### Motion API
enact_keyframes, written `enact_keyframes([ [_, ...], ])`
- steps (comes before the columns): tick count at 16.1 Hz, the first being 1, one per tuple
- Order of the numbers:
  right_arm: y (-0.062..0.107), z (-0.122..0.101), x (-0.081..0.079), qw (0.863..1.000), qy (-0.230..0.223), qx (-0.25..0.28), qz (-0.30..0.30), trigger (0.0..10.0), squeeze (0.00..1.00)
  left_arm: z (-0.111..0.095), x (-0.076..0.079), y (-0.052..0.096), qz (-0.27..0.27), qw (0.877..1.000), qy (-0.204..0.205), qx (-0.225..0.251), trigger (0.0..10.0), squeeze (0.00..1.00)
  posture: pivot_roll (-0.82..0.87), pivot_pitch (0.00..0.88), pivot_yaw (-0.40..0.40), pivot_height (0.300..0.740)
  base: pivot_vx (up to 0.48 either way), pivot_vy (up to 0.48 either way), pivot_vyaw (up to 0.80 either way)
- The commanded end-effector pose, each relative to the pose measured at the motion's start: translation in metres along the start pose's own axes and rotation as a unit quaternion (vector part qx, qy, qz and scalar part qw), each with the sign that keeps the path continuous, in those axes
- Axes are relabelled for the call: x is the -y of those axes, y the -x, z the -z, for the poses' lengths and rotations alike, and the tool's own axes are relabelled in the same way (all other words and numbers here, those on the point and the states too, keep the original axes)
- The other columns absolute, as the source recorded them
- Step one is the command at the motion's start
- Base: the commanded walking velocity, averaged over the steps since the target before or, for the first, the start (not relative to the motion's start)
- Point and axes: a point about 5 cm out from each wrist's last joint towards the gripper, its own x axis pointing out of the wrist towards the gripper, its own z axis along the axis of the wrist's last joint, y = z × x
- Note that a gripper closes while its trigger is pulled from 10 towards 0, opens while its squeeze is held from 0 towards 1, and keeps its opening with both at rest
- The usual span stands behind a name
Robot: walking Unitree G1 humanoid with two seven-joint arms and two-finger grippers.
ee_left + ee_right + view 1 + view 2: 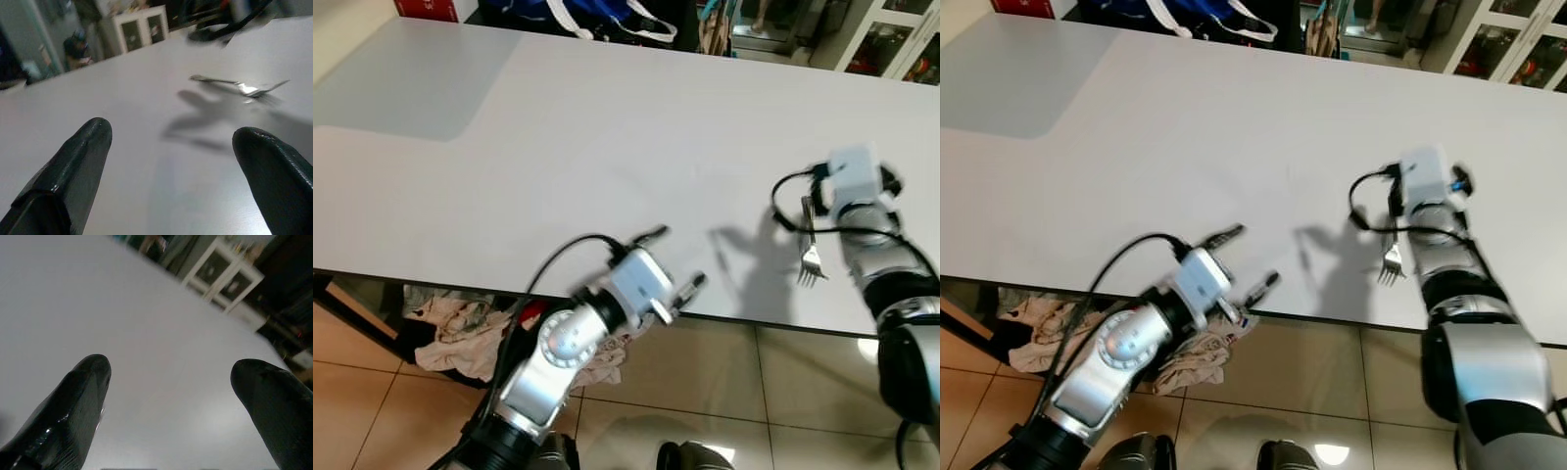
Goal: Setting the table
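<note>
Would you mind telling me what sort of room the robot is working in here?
Most likely a home dining area: a long white table bearing a fork, glass-fronted white cabinets behind it, and a tiled floor with crumpled cloths beneath.

A silver metal fork [810,257] lies flat on the white table [558,147], near its front edge on the robot's right side. Its tines point toward the front edge; its handle runs away from it, partly hidden beneath the right arm [871,245].
</note>
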Motion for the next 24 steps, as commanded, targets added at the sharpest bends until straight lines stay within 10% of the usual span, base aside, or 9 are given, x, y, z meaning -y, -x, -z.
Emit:
enact_keyframes([
  [1, -0.002, -0.010, 0.009, 1.000, -0.016, 0.024, 0.010, 10.0, 0.00, -0.002, 0.002, 0.000, -0.008, 1.000, 0.015, -0.001, 10.0, 0.00, 0.03, 0.092, -0.071, 0.740, 0.000, 0.000, 0.00],
  [5, 0.020, -0.001, 0.022, 0.993, -0.039, 0.098, 0.046, 10.0, 0.00, 0.008, -0.013, 0.017, -0.098, 0.989, 0.108, -0.037, 10.0, 0.00, 0.00, 0.079, -0.057, 0.740, 0.000, 0.000, 0.00],
  [9, 0.068, 0.025, 0.033, 0.990, -0.056, 0.106, 0.079, 10.0, 0.00, 0.007, -0.033, 0.031, -0.160, 0.980, 0.110, -0.053, 10.0, 0.00, 0.01, 0.062, -0.035, 0.740, 0.000, 0.000, 0.00],
  [13, 0.138, 0.059, -0.004, 0.977, -0.184, 0.100, 0.027, 10.0, 0.00, 0.018, -0.050, 0.039, -0.220, 0.957, 0.174, -0.078, 10.0, 0.00, 0.00, 0.021, -0.023, 0.740, 0.000, 0.000, 0.00],
  [18, 0.152, 0.068, -0.046, 0.970, -0.234, 0.049, -0.044, 10.0, 0.00, 0.016, -0.044, 0.030, -0.217, 0.956, 0.181, -0.074, 10.0, 0.00, 0.00, 0.005, -0.017, 0.740, 0.000, 0.000, 0.00],
  [24, 0.147, 0.069, -0.052, 0.969, -0.235, 0.043, -0.060, 10.0, 0.00, 0.017, -0.045, 0.027, -0.217, 0.954, 0.190, -0.083, 10.0, 0.00, 0.01, 0.000, -0.011, 0.740, -0.087, 0.410, 0.00],
])
